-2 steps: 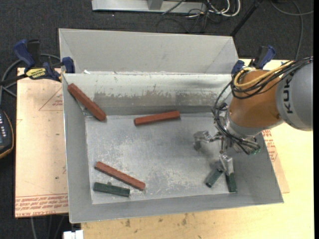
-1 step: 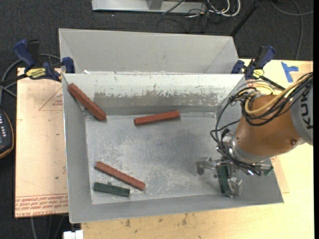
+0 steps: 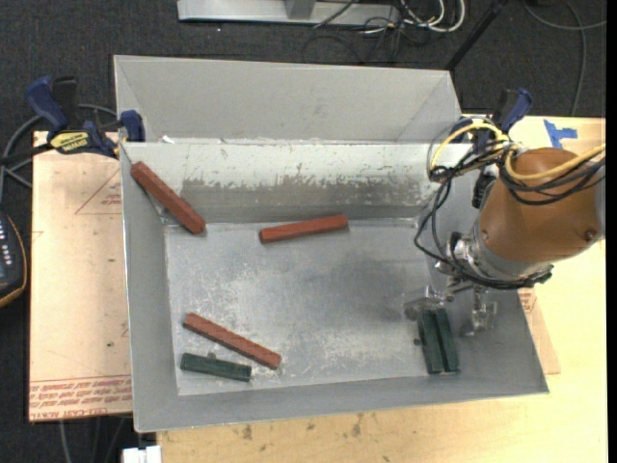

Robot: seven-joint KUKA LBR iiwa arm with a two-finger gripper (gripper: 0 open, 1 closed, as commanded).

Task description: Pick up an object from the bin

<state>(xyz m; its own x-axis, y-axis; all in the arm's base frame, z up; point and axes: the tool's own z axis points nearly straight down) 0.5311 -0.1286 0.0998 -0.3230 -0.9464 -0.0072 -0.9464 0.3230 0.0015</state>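
Note:
My gripper (image 3: pixel 453 312) hangs low at the right side of the bin, under the orange wrist cover. Its two fingers stand apart, open, with nothing gripped between them. Just below them a dark green bar (image 3: pixel 441 347) lies lengthwise on the floor near the front right corner. The bar's upper end reaches up to the left fingertip (image 3: pixel 427 309). The wrist hides the space right above the fingers.
A red-brown bar (image 3: pixel 304 229) lies by the back wall. Another red-brown bar (image 3: pixel 168 198) leans in the back left corner. At the front left lie a third red-brown bar (image 3: pixel 231 340) and a short dark green bar (image 3: pixel 215 366).

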